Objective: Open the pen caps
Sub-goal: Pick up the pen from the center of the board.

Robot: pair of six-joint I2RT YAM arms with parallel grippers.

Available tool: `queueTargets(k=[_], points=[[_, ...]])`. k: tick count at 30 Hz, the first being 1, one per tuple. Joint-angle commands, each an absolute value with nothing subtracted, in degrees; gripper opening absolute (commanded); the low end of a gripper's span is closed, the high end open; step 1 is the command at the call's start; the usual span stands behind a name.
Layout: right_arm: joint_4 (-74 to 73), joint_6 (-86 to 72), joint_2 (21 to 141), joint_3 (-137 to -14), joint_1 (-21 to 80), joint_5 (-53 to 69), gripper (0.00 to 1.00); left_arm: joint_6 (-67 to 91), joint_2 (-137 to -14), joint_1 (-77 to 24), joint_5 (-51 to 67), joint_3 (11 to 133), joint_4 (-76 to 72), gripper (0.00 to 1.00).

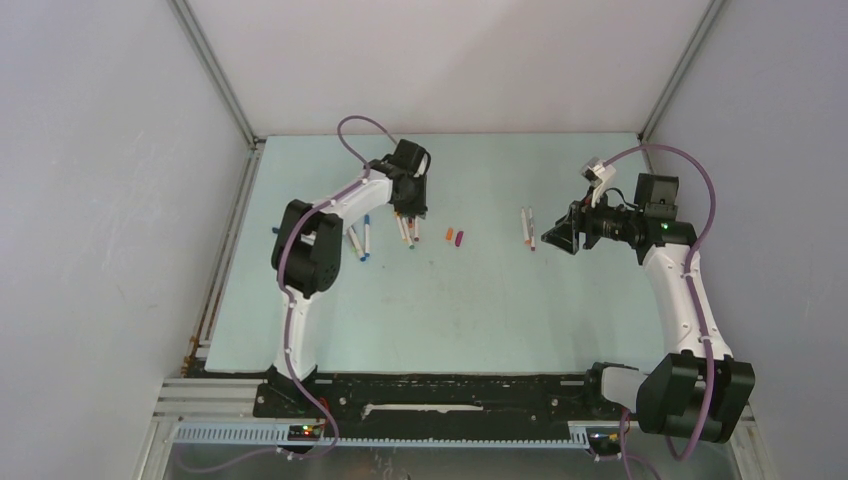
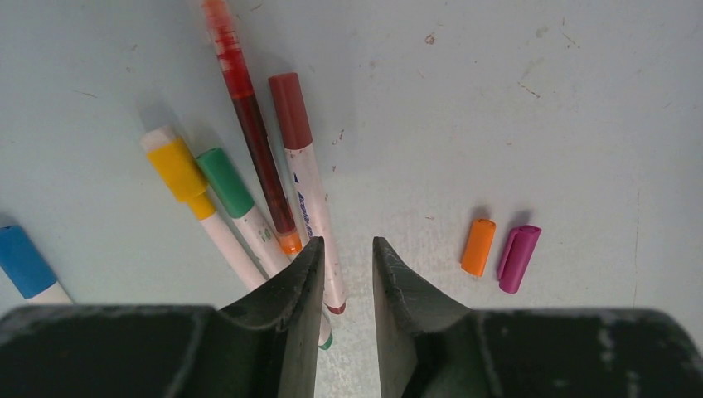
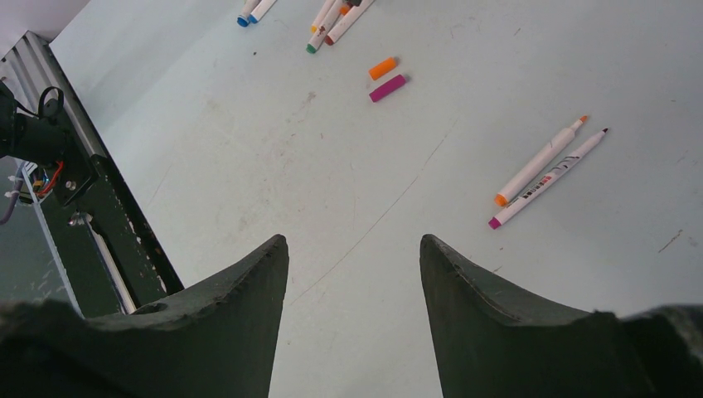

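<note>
My left gripper (image 2: 344,240) hangs low over a bunch of white pens, jaws a little apart. The barrel of the brown-capped pen (image 2: 290,109) runs between them along the left finger, not pinched. Beside it lie pens with a yellow cap (image 2: 178,170), a green cap (image 2: 224,182) and a blue cap (image 2: 23,261), and a red see-through pen (image 2: 249,124). A loose orange cap (image 2: 478,246) and a purple cap (image 2: 518,259) lie to the right. My right gripper (image 3: 352,240) is open and empty above the bare table.
Two uncapped pens, an orange one (image 3: 539,162) and a purple one (image 3: 551,177), lie side by side to the left of my right gripper. Two blue pens (image 1: 362,235) lie left of the bunch. The black base rail (image 3: 108,240) runs along the table's near edge.
</note>
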State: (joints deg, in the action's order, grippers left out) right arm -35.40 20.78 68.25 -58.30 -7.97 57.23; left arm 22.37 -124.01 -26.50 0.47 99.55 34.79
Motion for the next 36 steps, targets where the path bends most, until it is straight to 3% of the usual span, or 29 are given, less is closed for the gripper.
queueTargets(k=[1,32,36], points=[[-34.0,20.9,68.5,-58.8,-7.7,57.8,0.61,21.0,-124.8,-26.7,1.3,102.5,35.1,0.30],[-33.9,20.7,67.2,-58.8,-8.0,58.2,0.61,20.1,-127.6,-28.3,-3.0,102.6,42.5,0.29],[-34.0,20.7,66.7,-58.8,-8.3,58.5,0.61,20.0,-128.3,-28.7,-3.0,103.2,43.6,0.25]])
